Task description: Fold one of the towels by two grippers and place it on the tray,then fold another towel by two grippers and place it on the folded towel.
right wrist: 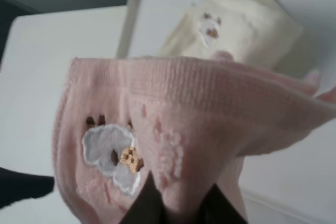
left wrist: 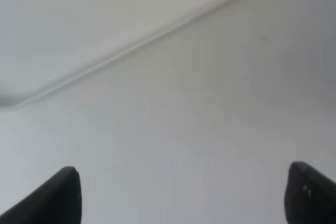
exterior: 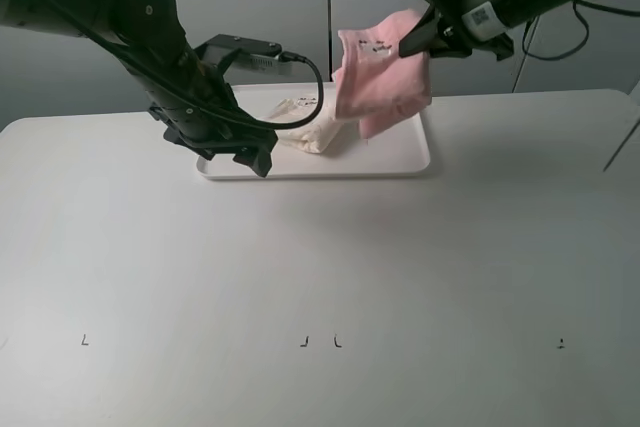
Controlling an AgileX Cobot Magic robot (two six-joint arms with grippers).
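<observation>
Embroidery marked both towels: a small animal patch on the pink towel (right wrist: 173, 129) and another on the cream towel (right wrist: 231, 27); no words could be read. Right gripper (exterior: 425, 35) was clamped on the pink towel's upper edge, and the cloth hung folded in the air above the tray's (exterior: 405, 159) right half. Cream towel (exterior: 312, 125) lay folded on the tray, just left of the hanging one. Left gripper (exterior: 250, 155) hovered at the tray's front left edge, jaws apart, holding nothing. White table (exterior: 320, 277) lay beneath.
</observation>
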